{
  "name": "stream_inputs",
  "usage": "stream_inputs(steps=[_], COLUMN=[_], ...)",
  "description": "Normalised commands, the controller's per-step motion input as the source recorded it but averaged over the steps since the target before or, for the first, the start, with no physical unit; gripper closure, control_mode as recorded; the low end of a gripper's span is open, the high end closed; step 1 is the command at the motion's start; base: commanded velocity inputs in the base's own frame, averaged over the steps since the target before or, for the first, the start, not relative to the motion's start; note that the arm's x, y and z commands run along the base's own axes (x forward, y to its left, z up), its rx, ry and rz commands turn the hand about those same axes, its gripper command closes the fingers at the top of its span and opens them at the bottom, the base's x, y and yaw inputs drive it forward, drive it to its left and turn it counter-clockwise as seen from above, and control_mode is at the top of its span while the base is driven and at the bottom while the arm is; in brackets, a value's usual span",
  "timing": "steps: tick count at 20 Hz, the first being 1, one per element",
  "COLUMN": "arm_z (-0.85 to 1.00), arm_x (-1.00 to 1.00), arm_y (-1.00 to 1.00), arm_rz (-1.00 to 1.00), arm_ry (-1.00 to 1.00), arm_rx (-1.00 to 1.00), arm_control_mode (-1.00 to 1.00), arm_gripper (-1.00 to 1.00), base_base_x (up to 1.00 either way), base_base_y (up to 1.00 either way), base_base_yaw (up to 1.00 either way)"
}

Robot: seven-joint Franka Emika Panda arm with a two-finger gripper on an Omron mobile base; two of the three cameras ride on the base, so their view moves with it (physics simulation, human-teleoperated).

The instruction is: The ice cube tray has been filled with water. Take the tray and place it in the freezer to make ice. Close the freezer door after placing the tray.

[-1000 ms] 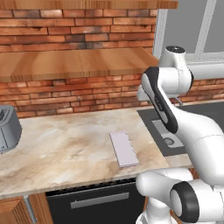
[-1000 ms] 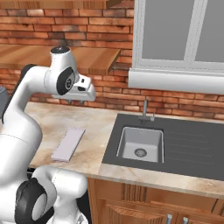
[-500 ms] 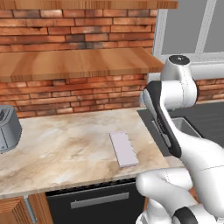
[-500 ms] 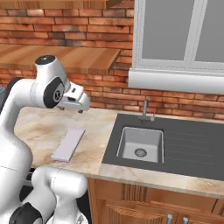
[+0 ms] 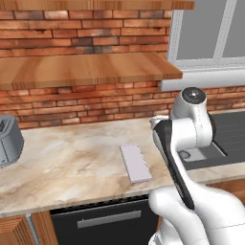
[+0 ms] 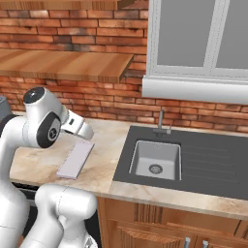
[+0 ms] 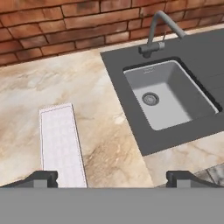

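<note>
Presently catalogued, places given from the sink [image 7: 168, 98]:
Ice cube tray [image 7: 61, 145]: lay flat on the marble counter [image 5: 72, 158] left of the sink, not yet lifted; thin pale lavender slab, faintly gridded.
Gripper [image 7: 111, 178]: hung above the counter between tray and sink, jaws spread wide, empty, likely readied for a grasp.
Sink: dark surround, grey rectangular basin, curved faucet [image 7: 159, 30] behind.
Toaster [image 5: 8, 139]: grey, far left.
</note>
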Motion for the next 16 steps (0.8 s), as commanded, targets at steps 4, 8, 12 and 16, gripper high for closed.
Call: stream_inputs(steps=[4,8,12,16], arm_z=[-0.18,-0.03,-0.12,-0.23], arm_x=[-0.04,0.0,0.01,0.03], arm_y=[0.09,0.19,0.24,0.2], arm_rz=[-0.12,-0.11,-0.12,-0.09], arm_ry=[-0.01,0.05,0.06,0.04], arm_rx=[0.14,0.21,0.15,0.02], arm_control_mode=[-1.0,-1.0,-1.0,-1.0], arm_gripper=[-1.0,-1.0,-1.0,-1.0], base_base_x=[0.0,0.0,0.0,0.0], base_base_y=[0.0,0.0,0.0,0.0], base_base_yaw=[0.0,0.0,0.0,0.0])
